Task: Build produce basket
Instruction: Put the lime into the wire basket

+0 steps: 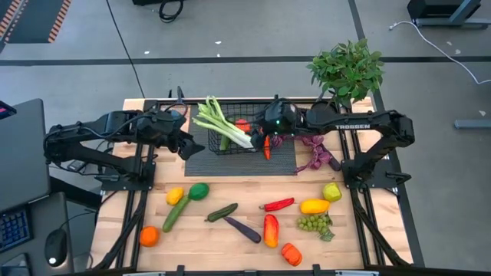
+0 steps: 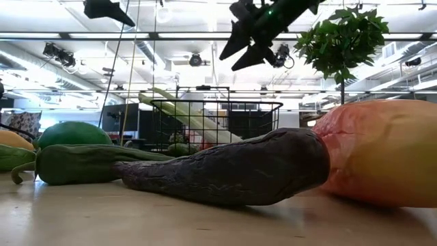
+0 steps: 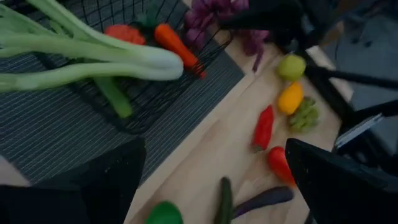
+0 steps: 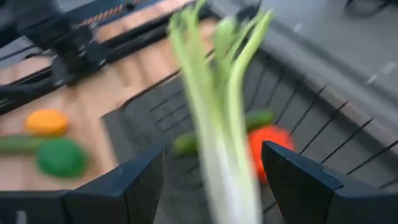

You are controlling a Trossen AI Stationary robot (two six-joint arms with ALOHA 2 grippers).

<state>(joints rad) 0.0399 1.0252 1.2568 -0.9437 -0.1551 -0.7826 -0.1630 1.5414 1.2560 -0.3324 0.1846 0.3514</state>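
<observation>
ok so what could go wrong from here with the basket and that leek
1. The leek lies tilted across the basket with its leafy end past the rim, so it could tip out or get knocked by the right gripper, which hovers open just above it.
2. The carrot sits at the basket's edge and may slip onto the dark mat.
3. The left gripper is open close to the basket's side; a careless move could shove the basket.
</observation>
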